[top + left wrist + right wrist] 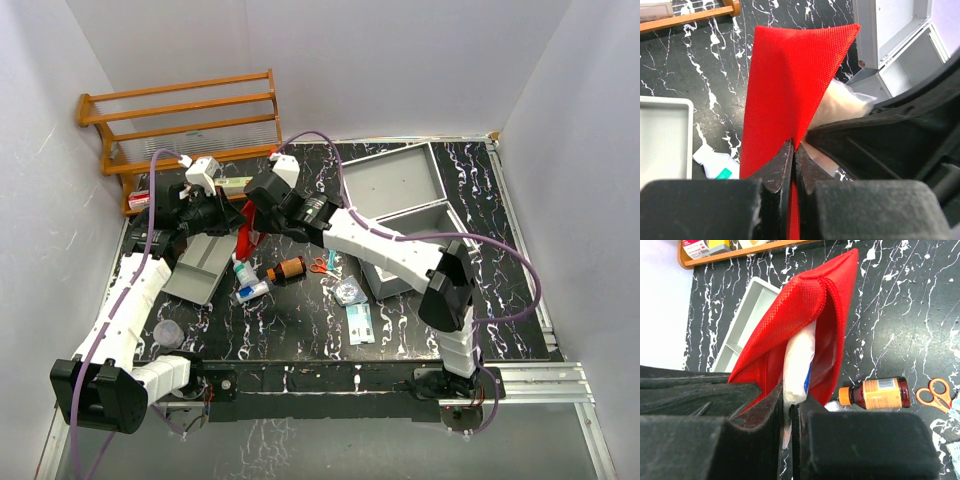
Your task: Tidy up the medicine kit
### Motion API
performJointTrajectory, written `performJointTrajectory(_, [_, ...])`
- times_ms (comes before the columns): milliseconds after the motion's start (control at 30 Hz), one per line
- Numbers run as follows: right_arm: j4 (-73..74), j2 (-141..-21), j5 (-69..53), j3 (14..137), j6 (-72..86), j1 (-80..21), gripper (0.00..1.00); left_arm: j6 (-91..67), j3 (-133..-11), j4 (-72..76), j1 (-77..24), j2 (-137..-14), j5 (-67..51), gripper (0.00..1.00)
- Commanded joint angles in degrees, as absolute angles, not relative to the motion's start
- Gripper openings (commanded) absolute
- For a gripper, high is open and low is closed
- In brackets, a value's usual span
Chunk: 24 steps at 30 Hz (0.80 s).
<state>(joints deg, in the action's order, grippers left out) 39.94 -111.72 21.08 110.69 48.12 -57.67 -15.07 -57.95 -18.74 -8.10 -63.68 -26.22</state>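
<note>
Two arms meet over the left half of a black marbled table (300, 345), the left one gripping a red pouch (790, 75) held clear of the surface. The left gripper (793, 150) has its fingers pressed together on a lower edge of the pouch's woven fabric. The right gripper (790, 407) faces it from the other side, its fingers nearly closed and pinching a white packet (800, 365) that hangs out of the pouch's open mouth. In the left wrist view the right gripper's black body fills the lower right, with something pale and soft showing just behind the red cloth.

The medicine kit (392, 182) stands at the right rear of the table, well apart from the pouch. It is open, its grey lid thrown back towards the far wall and its body partly hidden under the right arm.

A shallow grey divided tray (200, 265) lies on the table below the left gripper. Two white tubes (247, 283) lie just beside the tray's right edge. A brown bottle (875, 394) with an orange cap lies on its side near them, and orange-handled scissors (935, 392) lie just to its right. Flat packets (358, 318) lie nearer the front edge, between the bottle and the kit. A wooden rack (180, 125) stands against the far left wall, small boxes on its bottom shelf.
</note>
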Motion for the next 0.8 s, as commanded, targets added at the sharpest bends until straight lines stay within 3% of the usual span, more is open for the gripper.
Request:
performJointTrajectory(0, [38.0, -114.1, 22.6, 114.5, 48.4, -57.3, 0.08, -15.0, -57.5, -17.1, -8.3, -61.7, -29.9, 0.0])
performJointTrajectory(367, [37.4, -115.9, 30.9, 115.0, 52.1, -55.9, 0.05, -16.5, -57.9, -18.2, -8.4, -62.2, -31.3, 0.0])
performJointTrajectory(767, [26.2, -113.0, 29.5, 107.7, 49.2, -55.5, 0.06, -20.8, -61.3, -22.0, -8.4, -65.3, -31.6, 0.0])
